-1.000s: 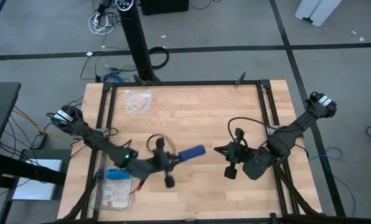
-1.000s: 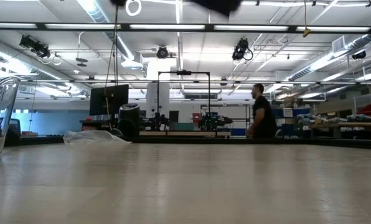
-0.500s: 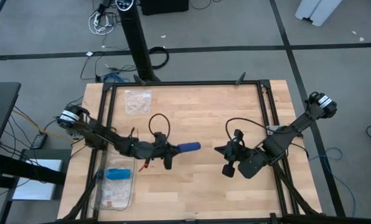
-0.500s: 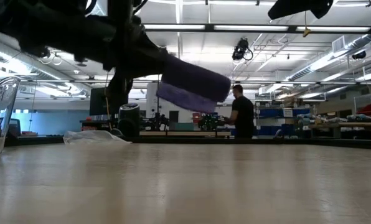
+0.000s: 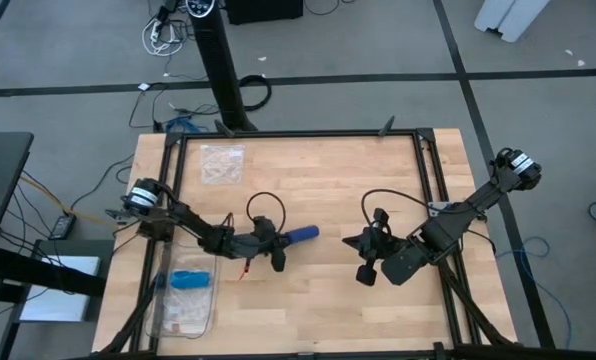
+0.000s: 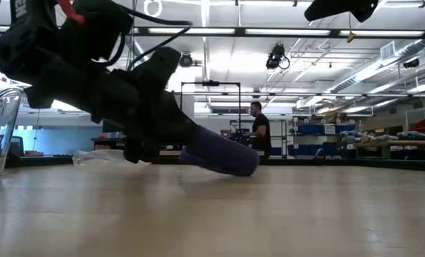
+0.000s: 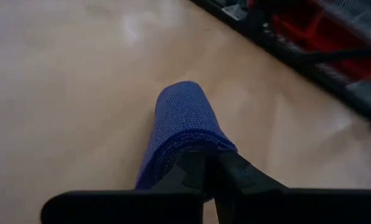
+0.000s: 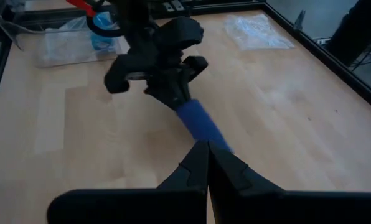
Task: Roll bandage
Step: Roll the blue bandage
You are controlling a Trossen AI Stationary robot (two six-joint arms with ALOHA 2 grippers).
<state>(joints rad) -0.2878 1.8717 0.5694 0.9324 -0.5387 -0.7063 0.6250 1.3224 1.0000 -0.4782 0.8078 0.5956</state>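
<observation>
We are looking down on the wooden table [image 5: 308, 190], and the left gripper [image 5: 278, 243] is sitting low near the middle of it, a little toward the left edge, its jaws pinched narrow on one end of the bandage [image 5: 300, 236]. The bandage is showing as a compact blue roll, its free end pointing toward the table's centre; from table height it is slanting downward with that free end [image 6: 227, 158] at or just above the wood, and we cannot tell whether it is actually touching. Through the left wrist camera we are seeing the dark fingers [image 7: 195, 174] closing tightly over the near end of the roll [image 7: 182, 121]. The right gripper [image 5: 350, 240] is hanging just right of the table's middle, well apart from the roll, its jaws pressed together with nothing between them, and its fingers [image 8: 201, 163] are pointing toward the left arm's work. By the front-left corner a clear plastic bag [image 5: 183, 305] is lying with a light-blue item [image 5: 190, 279] on it, and a second clear bag [image 5: 222, 163] is resting near the back-left corner. In the room beyond the table, a person [image 6: 257, 128] is standing among shelving.
</observation>
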